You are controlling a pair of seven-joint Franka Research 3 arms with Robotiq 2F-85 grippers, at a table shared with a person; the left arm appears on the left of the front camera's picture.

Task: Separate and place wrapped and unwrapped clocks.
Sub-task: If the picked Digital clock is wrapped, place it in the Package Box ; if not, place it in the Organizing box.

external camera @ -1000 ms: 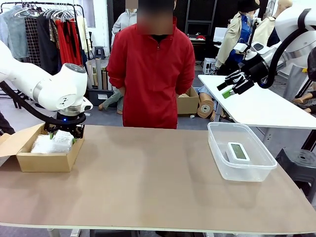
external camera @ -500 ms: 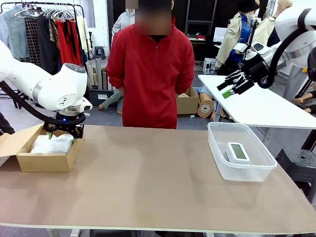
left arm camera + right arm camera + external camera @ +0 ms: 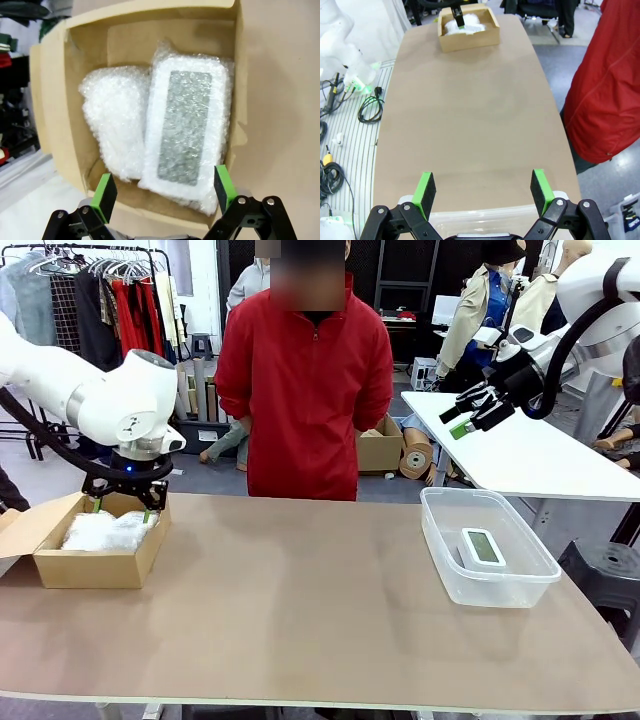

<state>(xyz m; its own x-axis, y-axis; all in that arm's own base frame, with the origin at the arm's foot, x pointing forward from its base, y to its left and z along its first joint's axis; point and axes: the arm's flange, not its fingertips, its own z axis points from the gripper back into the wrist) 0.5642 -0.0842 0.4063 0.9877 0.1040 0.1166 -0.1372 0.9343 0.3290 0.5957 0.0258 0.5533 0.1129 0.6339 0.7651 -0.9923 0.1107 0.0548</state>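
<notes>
The left gripper [image 3: 162, 192], jaws apart, is hovering over two bubble-wrapped clocks [image 3: 186, 130] in the cardboard box [image 3: 50, 115]; no writing is readable. The right gripper [image 3: 468, 415] is also standing apart, empty.

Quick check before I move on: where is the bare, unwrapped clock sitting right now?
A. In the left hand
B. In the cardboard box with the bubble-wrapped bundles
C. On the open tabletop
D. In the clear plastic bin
D. The front view shows the bare clock lying inside the clear plastic bin, while the cardboard box holds the two bubble-wrapped bundles and the open left hand above it carries nothing.
</notes>
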